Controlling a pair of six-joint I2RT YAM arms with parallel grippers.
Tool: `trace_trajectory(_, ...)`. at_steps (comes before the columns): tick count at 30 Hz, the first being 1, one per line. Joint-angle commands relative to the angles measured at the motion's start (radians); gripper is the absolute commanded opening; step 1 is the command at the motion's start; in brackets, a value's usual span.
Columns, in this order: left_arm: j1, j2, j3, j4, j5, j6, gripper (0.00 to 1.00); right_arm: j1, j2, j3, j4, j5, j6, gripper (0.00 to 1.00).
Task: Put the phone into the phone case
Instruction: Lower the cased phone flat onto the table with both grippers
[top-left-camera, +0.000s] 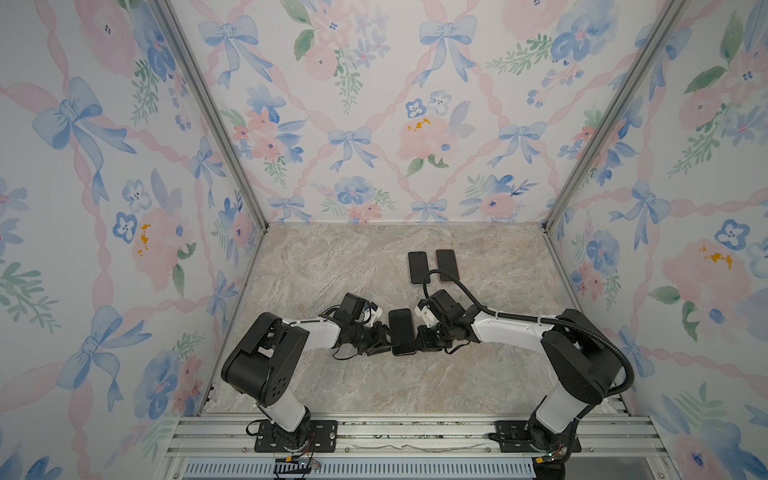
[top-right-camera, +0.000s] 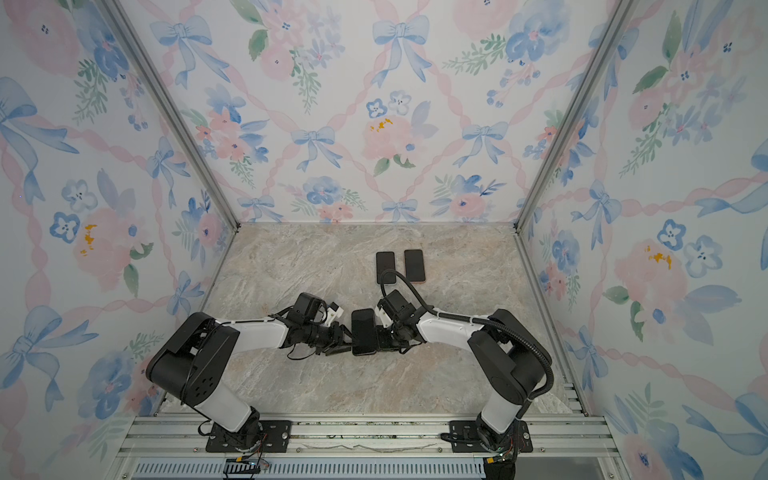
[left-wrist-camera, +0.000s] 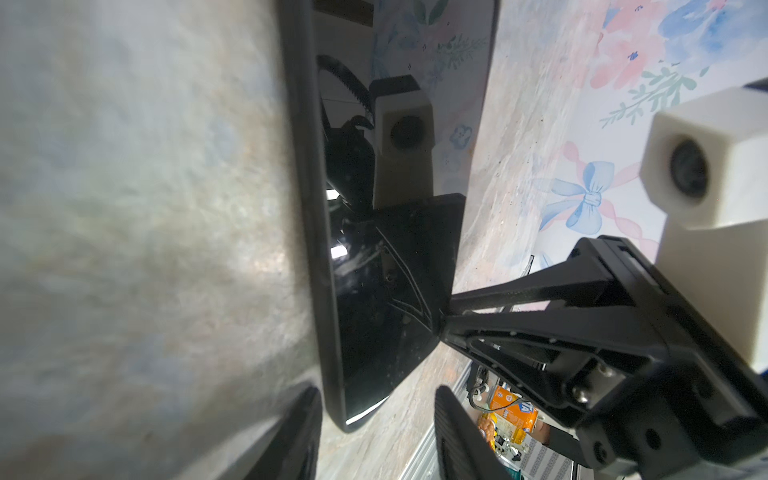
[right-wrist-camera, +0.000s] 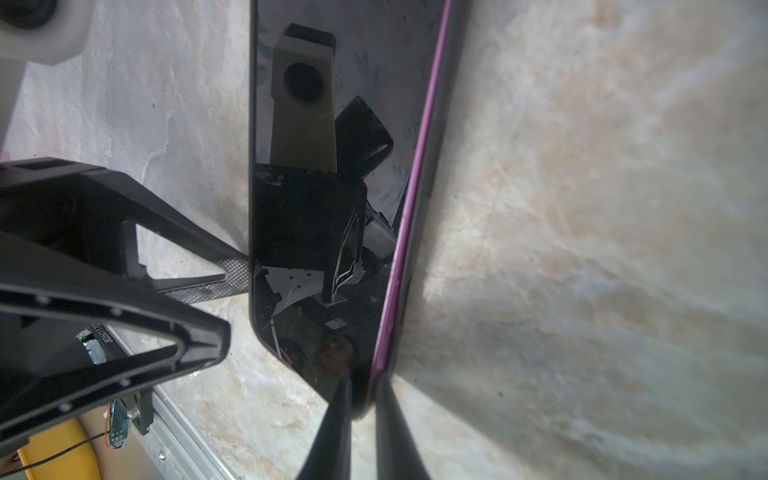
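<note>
**Inspector A:** Surface first. The beige veined marble-look tabletop (top-left-camera: 478, 374) is matte and mottled, bounded by floral wallpapered walls (top-left-camera: 374, 104) with blue bows and pink ribbons, framed by brushed aluminium corner rails (top-left-camera: 216, 124).

**Inspector B:** Noted. The task item?

**Inspector A:** The glossy black rectangular phone with rounded corners (top-left-camera: 402, 331) sits mid-table between the two arms in both top views. Its glass face is mirror-smooth; in the right wrist view (right-wrist-camera: 316, 232) it reflects the camera housing, and a thin purple rim runs along one long edge. I cannot tell whether a case is already around it.

**Inspector B:** Grippers?

**Inspector A:** The right gripper (right-wrist-camera: 362, 415), with tapered black plastic fingers, is clenched on a corner of the phone's edge; the two tips pinch it from either face. The left gripper (left-wrist-camera: 376, 432) has its ribbed black fingers parted, straddling the phone's opposite edge with visible gaps on each side, gripping nothing. In the right wrist view a textured pad of the left gripper meets the phone's edge.

**Inspector B:** Anything else on the table?

**Inspector A:** Two more flat black rounded rectangles lie side by side near the back: the left slab (top-left-camera: 417, 267) and the right slab (top-left-camera: 446, 265), which shows a pinkish lower edge. Whether either is a phone or a case, I cannot tell. A black corrugated cable (top-left-camera: 465, 286) from the right arm arcs over them.
</note>
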Motion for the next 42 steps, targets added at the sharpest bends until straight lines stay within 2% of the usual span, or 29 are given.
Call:
trace_trajectory(1,-0.01,0.044,-0.037,-0.03,-0.038,-0.01,0.45,0.031,0.039,-0.003,-0.004,-0.002,0.007,0.13)
trace_trajectory(13,-0.02,0.046,-0.054,0.032,-0.012,-0.035,0.42,0.106,0.154,-0.035,0.02,0.066,0.087,0.07)
trace_trajectory(20,-0.016,0.035,-0.058,0.032,-0.01,-0.029,0.42,0.13,0.17,-0.008,-0.077,0.18,0.074,0.07)
trace_trajectory(24,-0.013,0.021,-0.064,0.028,-0.018,-0.031,0.42,0.132,0.16,0.026,-0.126,0.172,0.063,0.07)
trace_trajectory(29,-0.006,-0.019,-0.047,-0.085,-0.102,0.007,0.42,0.124,-0.035,0.104,-0.276,0.266,0.009,0.2)
trace_trajectory(32,-0.003,-0.027,-0.032,-0.124,-0.143,0.021,0.43,0.079,-0.043,0.094,-0.245,0.256,-0.002,0.26)
trace_trajectory(35,-0.006,-0.006,-0.026,-0.124,-0.139,0.024,0.43,0.055,-0.015,0.093,-0.215,0.235,-0.003,0.36)
trace_trajectory(42,-0.027,0.021,-0.008,-0.123,-0.142,0.028,0.42,0.071,0.053,0.109,-0.18,0.21,0.011,0.37)
